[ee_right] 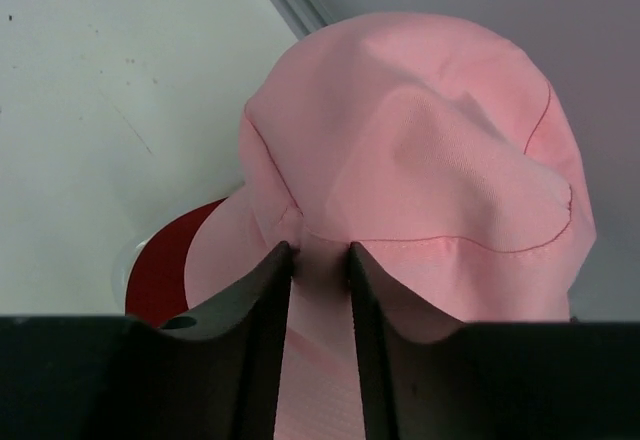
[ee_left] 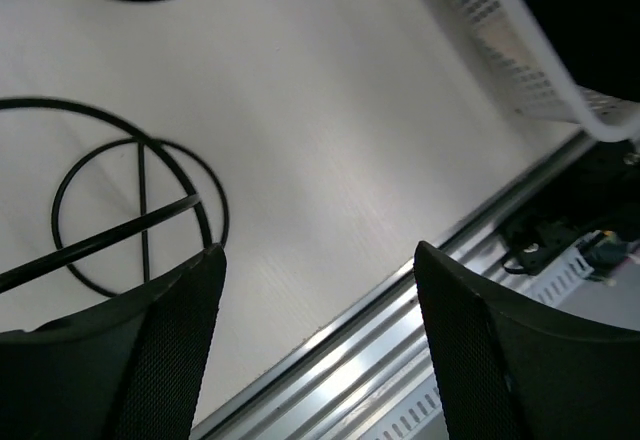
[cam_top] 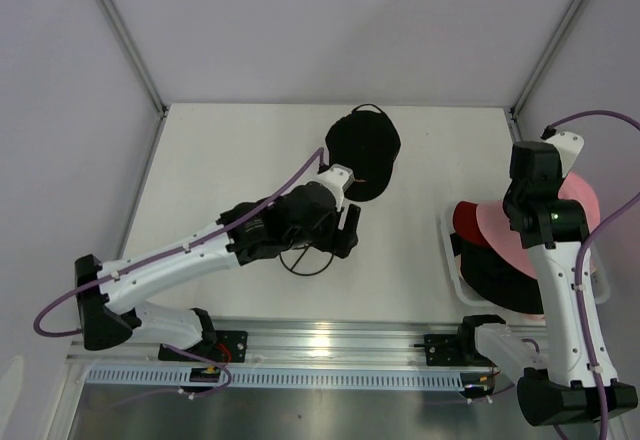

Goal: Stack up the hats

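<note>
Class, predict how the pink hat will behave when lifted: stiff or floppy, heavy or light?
Probably floppy: the pink hat has a dented, creased crown. Likely light: the right end effector holds it by a mere pinch of fabric.

No writing, label, brand or number can be read anywhere in view.

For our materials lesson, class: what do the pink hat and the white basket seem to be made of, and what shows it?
The pink bucket hat looks like matte woven cloth, probably cotton: fine weave, stitched seams, soft dents. The white mesh basket looks like moulded plastic, slightly glossy: rigid wall with regular holes.
</note>
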`<state>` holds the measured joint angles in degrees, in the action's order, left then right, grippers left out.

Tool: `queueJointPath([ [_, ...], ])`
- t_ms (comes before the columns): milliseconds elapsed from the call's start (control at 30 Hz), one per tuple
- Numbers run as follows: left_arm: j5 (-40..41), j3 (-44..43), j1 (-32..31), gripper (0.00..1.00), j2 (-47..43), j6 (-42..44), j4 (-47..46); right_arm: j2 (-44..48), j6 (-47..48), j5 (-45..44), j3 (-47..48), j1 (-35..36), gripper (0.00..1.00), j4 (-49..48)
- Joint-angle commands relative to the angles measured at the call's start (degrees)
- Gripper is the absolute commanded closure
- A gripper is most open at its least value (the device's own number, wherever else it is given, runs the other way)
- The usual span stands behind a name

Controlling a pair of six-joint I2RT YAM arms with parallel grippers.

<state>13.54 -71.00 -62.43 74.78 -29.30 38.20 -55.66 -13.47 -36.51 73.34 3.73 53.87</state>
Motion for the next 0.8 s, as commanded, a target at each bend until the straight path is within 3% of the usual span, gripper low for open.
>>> queueJointPath([
  [0,-3.35,-7.21,-2.60,0.21,-2.80,4.16,0.29,-1.47,-0.50,-0.13,0.57,-0.30,0.69,0.45],
  [33,-3.08,-8.09,-3.30,0.21,-2.89,4.95,1.08,-1.56,-0.50,-0.40,0.84,-0.30,0.79,0.80],
  [67,-3.26,-9.75,-3.31,0.21,-3.24,5.13,1.88,-1.65,-0.41,-0.40,1.27,-0.30,0.95,0.98],
  [100,-3.08,-10.03,-3.31,0.16,-3.76,5.13,1.97,-1.65,-0.32,-0.14,1.71,-0.30,1.00,1.41],
  [167,-2.55,-9.86,-3.31,0.01,-6.31,5.13,1.10,-1.65,0.11,1.08,4.78,-0.30,1.00,2.20],
  [267,1.30,-9.77,-3.31,0.01,-9.47,6.36,1.00,-1.82,2.57,8.80,12.68,-0.30,1.00,3.70],
  [367,9.47,-9.33,-1.82,0.01,-11.41,6.71,2.40,-2.87,4.33,24.06,22.58,0.31,1.00,3.70],
  [567,10.10,-5.13,9.95,0.00,-18.25,3.11,4.43,-7.08,5.04,41.56,34.57,8.21,1.00,-1.39],
  [633,9.67,-3.45,16.16,0.01,-20.37,2.50,5.22,-9.63,5.91,42.40,36.95,13.90,1.00,-0.78],
  [767,9.22,1.64,23.49,0.00,-25.56,2.14,6.28,-14.73,9.16,26.70,40.12,29.12,1.00,-1.39],
])
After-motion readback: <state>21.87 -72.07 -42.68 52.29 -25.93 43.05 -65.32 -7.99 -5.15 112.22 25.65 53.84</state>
